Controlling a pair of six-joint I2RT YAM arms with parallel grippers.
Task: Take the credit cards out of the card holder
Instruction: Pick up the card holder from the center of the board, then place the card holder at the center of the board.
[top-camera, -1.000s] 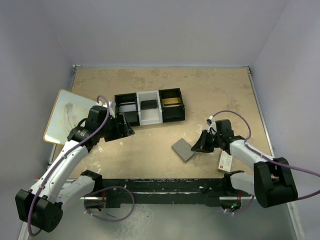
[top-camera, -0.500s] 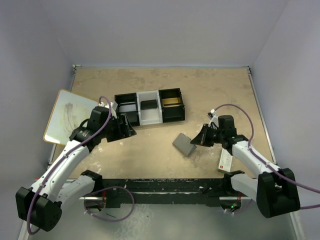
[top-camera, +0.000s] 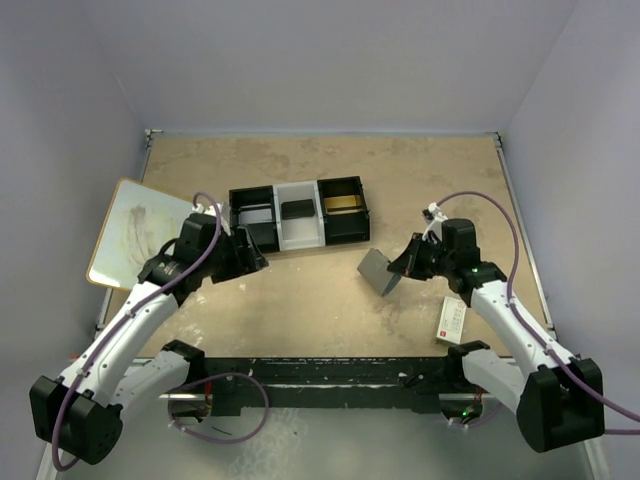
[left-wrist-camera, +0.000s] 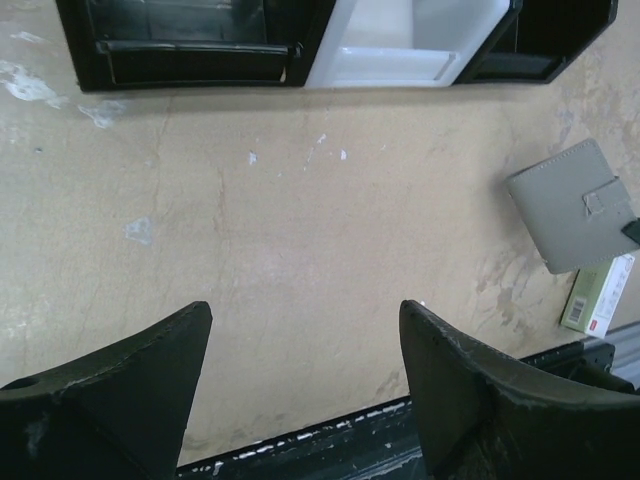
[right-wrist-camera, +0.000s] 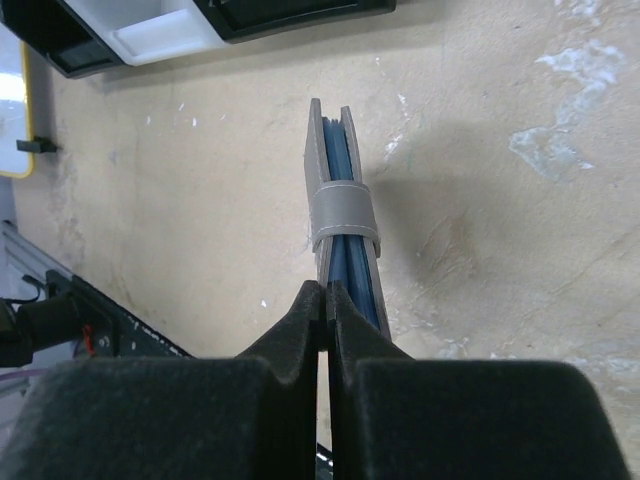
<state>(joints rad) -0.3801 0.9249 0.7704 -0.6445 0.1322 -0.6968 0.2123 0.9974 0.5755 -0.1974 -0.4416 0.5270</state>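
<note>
The grey card holder (top-camera: 377, 270) hangs clear of the table, tilted on edge, in my right gripper (top-camera: 403, 268), which is shut on one of its panels. In the right wrist view the card holder (right-wrist-camera: 340, 200) shows edge-on, closed, with a grey strap round it and blue layers between the two panels; the gripper (right-wrist-camera: 327, 292) pinches its left panel. The card holder also shows in the left wrist view (left-wrist-camera: 575, 205). No separate card shows. My left gripper (top-camera: 250, 262) is open and empty over bare table (left-wrist-camera: 305, 305), near the tray's left front.
A black-and-white three-compartment tray (top-camera: 232, 205) sits behind the middle, its front edge visible in the left wrist view (left-wrist-camera: 190, 80). A white-and-red small box (top-camera: 451, 321) lies at the near right. A white board (top-camera: 135, 232) lies at the left edge.
My right gripper has lifted the card holder off the table and carried it a little farther back, tipping it onto its edge. The left arm has hardly moved.
</note>
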